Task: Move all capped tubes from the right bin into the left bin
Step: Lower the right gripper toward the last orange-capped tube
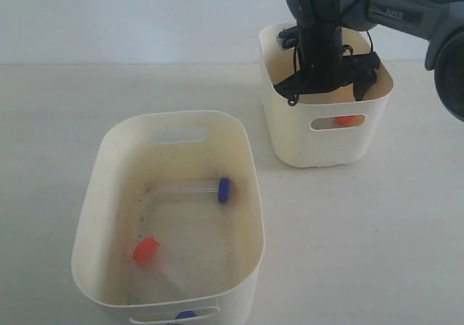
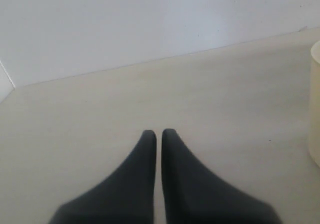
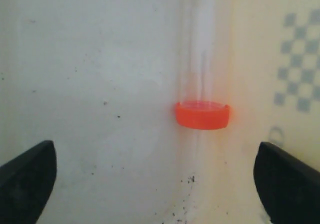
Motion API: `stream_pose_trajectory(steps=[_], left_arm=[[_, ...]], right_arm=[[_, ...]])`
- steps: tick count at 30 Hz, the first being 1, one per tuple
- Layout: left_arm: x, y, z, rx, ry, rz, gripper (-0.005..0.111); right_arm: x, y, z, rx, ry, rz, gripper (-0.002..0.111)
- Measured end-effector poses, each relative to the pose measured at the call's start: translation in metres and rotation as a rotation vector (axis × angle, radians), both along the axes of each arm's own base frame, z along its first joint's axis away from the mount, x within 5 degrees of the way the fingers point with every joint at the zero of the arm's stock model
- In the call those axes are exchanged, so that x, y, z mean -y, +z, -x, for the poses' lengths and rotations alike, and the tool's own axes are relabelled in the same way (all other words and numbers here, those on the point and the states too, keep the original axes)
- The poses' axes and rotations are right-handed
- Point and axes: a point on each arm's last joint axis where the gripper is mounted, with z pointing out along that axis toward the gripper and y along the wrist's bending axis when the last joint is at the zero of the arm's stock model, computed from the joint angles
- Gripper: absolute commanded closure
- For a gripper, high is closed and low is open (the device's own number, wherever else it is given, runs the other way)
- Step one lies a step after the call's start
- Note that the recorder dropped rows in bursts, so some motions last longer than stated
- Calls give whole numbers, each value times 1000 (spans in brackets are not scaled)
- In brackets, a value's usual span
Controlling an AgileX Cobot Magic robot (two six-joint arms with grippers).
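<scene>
orange-capped tube lies ahead of right gripper

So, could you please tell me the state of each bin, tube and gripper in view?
left bin: holds capped tubes.
right bin: holds one tube, right gripper inside it.
blue-capped tube: lying on left bin's floor.
left bin's orange-capped tube: lying on its floor.
second blue cap: showing through left bin's front slot, tube hidden.
right bin's orange-capped tube: not gripped.
right gripper: open, empty.
left gripper: shut, empty.
</scene>
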Motion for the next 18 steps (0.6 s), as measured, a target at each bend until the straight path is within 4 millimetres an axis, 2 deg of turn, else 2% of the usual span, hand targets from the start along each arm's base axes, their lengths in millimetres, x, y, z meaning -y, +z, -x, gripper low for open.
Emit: stream_pose_trajectory(steps=[10,13,15,18], left_arm=[[0,0,0,0,0,0,102],[0,0,0,0,0,0,102],[0,0,0,0,0,0,102],[0,0,0,0,0,0,102]], right_arm=[[-1,1,-4,39,12,-13,3],[-2,-14,-5,15,14,-4,3],[4,-33,-7,-22,-14,-5,3],[10,-36,-10,-25,-44,-16,3]])
